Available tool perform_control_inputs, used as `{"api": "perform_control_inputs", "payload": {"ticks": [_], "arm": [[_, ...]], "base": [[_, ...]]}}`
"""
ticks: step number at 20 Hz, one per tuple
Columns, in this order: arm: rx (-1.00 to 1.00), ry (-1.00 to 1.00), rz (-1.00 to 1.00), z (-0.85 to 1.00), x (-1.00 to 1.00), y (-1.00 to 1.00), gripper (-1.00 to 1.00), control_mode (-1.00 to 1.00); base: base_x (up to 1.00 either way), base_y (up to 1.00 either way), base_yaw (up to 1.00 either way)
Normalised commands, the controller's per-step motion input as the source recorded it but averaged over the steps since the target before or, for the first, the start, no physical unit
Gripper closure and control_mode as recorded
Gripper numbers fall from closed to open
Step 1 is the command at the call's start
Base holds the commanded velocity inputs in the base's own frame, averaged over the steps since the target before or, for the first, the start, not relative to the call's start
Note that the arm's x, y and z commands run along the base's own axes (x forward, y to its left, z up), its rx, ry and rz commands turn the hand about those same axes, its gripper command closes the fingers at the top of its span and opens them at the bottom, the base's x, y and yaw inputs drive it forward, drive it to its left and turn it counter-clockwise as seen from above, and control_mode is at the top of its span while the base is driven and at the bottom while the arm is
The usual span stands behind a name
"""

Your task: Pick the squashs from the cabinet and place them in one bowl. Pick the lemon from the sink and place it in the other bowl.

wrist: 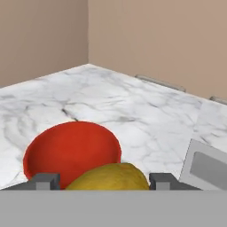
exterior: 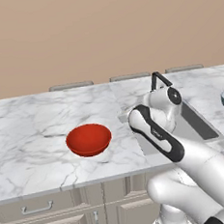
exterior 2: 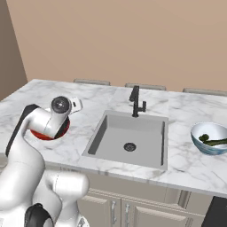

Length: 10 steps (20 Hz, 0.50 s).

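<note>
Jaws grasping the lemon (wrist: 108,177) above white marble counter (wrist: 146,115), beige walls (wrist: 155,35) behind.

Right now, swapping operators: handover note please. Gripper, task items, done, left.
Gripper: shut on the lemon, which sits between the fingertips in the hand view, near the red bowl.
Red bowl: on the marble counter left of the sink, nothing in it yet.
Pale blue-white bowl: right of the sink, dark green squash inside; I can't count them from here.
Sink: basin bare.
Done: lemon lifted out; squash in its bowl.
Left: bring the lemon over the red bowl and release.
</note>
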Motion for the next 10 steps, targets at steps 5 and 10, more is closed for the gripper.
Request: {"api": "perform_control_inputs", "payload": {"ticks": [5, 10], "arm": [[0.0, 0.08, 0.0, 0.0, 0.0, 0.56, 1.0, -1.0], [0.0, 0.09, 0.0, -0.04, 0.02, 0.45, 1.0, -1.0]], "base": [[0.0, 0.0, 0.0], [0.0, 0.0, 0.0]]}}
